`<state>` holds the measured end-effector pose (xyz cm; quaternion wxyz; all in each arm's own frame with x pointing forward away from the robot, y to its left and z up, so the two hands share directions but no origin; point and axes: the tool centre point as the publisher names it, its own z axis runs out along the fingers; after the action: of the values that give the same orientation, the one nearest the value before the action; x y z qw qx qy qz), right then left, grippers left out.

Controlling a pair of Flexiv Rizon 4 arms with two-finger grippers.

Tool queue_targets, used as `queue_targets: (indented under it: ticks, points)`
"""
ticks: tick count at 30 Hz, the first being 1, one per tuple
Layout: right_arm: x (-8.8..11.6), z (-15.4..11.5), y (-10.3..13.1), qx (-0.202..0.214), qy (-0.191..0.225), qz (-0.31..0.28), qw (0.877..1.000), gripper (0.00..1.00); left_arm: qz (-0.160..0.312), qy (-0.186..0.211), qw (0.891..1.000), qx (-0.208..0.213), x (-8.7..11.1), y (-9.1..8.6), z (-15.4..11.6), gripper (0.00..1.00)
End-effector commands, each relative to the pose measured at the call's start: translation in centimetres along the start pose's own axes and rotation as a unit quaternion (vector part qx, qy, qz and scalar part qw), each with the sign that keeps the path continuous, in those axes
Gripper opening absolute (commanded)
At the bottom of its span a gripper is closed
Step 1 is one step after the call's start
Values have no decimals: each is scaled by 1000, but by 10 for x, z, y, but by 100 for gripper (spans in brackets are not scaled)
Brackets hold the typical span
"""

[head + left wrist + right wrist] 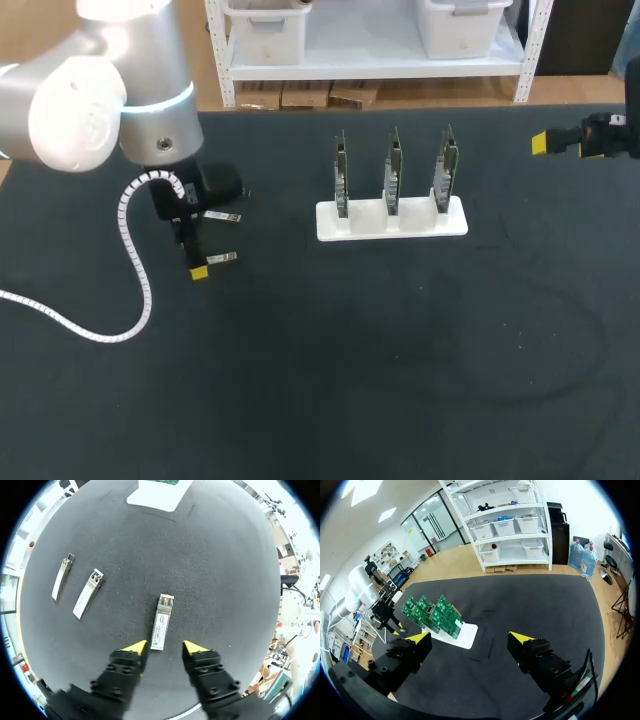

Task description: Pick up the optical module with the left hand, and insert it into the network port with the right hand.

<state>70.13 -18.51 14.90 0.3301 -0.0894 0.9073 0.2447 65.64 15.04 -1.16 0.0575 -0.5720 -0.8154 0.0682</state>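
Note:
A silver optical module point(161, 622) lies flat on the black table, its near end between the yellow tips of my left gripper point(164, 647). The fingers straddle it with a gap on at least one side, so the gripper is open. From above, the same module point(223, 258) sits just beside the left gripper point(198, 270). Three green port boards point(392, 170) stand upright in a white holder point(392, 222) at the table's middle. My right gripper point(470, 637) hangs open and empty far to the right, with the boards point(432, 614) ahead of it; one yellow tip shows in the head view point(539, 143).
Two more silver modules point(88, 592) point(61, 577) lie beside the left gripper, away from the holder point(157, 495). One of them point(222, 216) shows from above. A white coiled cable point(135, 260) hangs from the left arm onto the table.

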Motion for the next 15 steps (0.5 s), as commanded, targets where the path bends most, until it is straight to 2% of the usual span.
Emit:
queue_targets:
  ticks: [1, 4, 5, 8, 9, 10, 11, 15]
  points:
    - [0, -1, 1, 3, 0, 1, 1000, 100, 2, 0, 1000, 3, -1, 4, 2, 22]
    - [0, -1, 1, 3, 0, 1, 1000, 100, 4, 2, 1000, 3, -2, 5, 2, 11]
    - [0, -1, 1, 3, 0, 1, 1000, 100, 5, 2, 1000, 3, -2, 5, 2, 13]
    - [0, -1, 1, 3, 0, 1, 1000, 100, 7, 3, 1000, 1, -2, 6, 1, 0]
    - [0, -1, 1, 3, 0, 1, 1000, 100, 6, 3, 1000, 1, -2, 6, 1, 0]
    - [0, -1, 1, 3, 0, 1, 1000, 100, 7, 3, 1000, 1, -2, 6, 1, 11]
    - [0, -1, 1, 3, 0, 1, 1000, 100, 7, 4, 1000, 1, -2, 6, 1, 2]
    - [0, -1, 1, 3, 0, 1, 1000, 100, 10, 2, 1000, -1, -2, 6, 2, 0]
